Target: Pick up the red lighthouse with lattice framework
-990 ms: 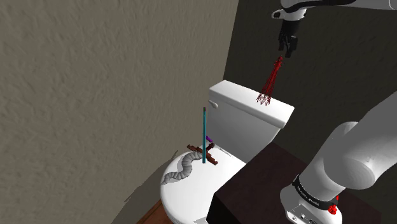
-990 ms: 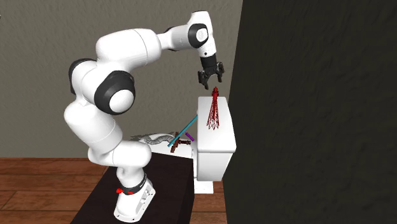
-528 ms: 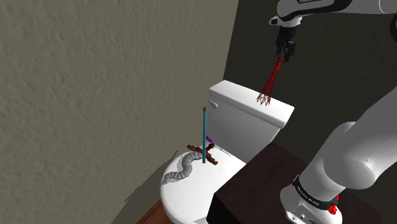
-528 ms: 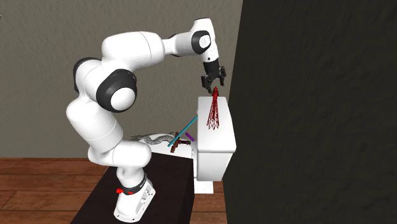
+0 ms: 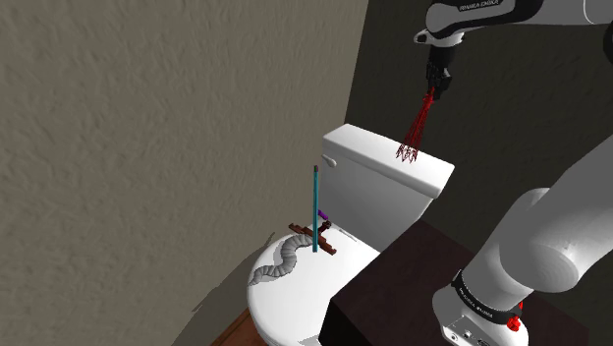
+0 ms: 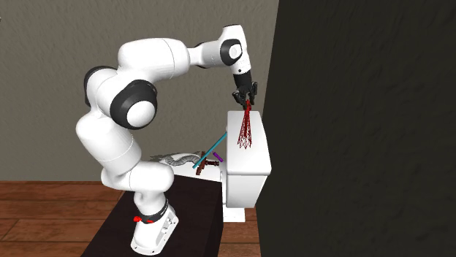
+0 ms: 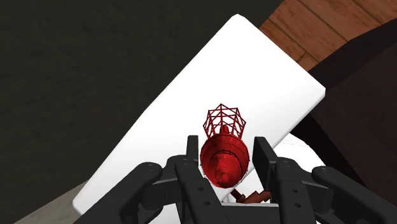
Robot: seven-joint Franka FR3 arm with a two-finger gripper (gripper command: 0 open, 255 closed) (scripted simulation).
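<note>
The red lighthouse (image 5: 417, 128) is a slim lattice tower with a solid rounded cap, standing upright on the white toilet tank lid (image 5: 359, 149). My black gripper (image 5: 433, 88) is over it from above, open around its cap. In the wrist view the two fingers (image 7: 261, 154) stand on both sides of the red cap (image 7: 222, 158), with a gap to each, and the lattice base shows beyond them against the lid (image 7: 184, 121). In the second exterior view the gripper (image 6: 248, 98) sits at the lighthouse (image 6: 245, 130) tip, close to the dark wall.
On the toilet seat (image 5: 295, 295) below lie a grey curled piece (image 5: 282, 259), a brown piece (image 5: 320, 236), a small purple item (image 5: 322, 211) and an upright teal stick (image 5: 315, 208). The dark stand (image 5: 393, 285) adjoins the toilet. A dark wall (image 6: 351, 109) rises just behind the tank.
The gripper came down onto the top of the lighthouse and its fingers are still open around the cap. The lighthouse has stayed in place on the lid.
</note>
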